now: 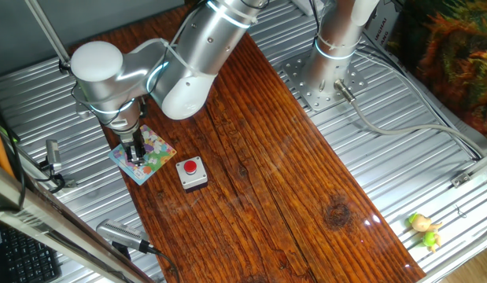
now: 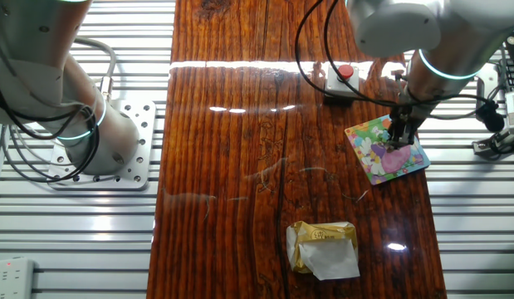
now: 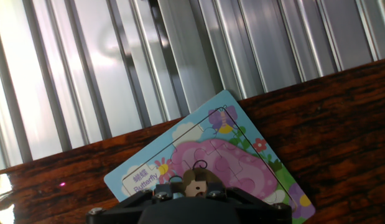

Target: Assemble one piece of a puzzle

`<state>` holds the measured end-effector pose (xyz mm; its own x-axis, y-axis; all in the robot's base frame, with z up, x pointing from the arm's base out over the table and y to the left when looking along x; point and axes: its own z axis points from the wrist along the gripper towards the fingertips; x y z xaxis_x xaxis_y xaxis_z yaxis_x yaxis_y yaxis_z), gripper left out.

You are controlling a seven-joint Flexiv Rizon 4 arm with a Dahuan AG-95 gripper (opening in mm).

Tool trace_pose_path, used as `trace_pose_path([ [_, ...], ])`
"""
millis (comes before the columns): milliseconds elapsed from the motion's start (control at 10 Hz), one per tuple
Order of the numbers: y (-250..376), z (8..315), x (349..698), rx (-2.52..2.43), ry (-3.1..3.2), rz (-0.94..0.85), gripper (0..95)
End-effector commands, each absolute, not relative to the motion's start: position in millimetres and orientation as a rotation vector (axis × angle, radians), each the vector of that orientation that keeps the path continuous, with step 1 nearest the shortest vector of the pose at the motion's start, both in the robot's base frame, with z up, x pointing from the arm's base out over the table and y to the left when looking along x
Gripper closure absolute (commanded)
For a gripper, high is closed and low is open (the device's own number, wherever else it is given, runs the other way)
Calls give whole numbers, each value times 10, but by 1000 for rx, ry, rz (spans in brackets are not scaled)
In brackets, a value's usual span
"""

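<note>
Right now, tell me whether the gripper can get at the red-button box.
Probably yes. The gripper stands down on the puzzle, and the grey box sits just beside that board on bare wood with nothing between them; it would need to lift and shift sideways.

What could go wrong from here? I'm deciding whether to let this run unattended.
The puzzle lies at the wooden table's edge, one corner over the metal slats, so downward pressure from the gripper could tip or slide it. The piece itself is hidden under the fingers in every view, so a misaligned fit might go unnoticed. The grey button box sits close behind the board and a sideways shove could push the puzzle against it.
</note>
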<state>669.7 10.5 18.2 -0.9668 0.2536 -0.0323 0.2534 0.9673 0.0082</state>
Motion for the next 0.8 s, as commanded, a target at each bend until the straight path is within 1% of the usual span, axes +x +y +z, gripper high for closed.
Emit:
trace_pose_path([
  [100, 108, 184, 6698, 396, 3083, 7, 950],
  [800, 109, 150, 6708, 396, 3083, 8, 950],
])
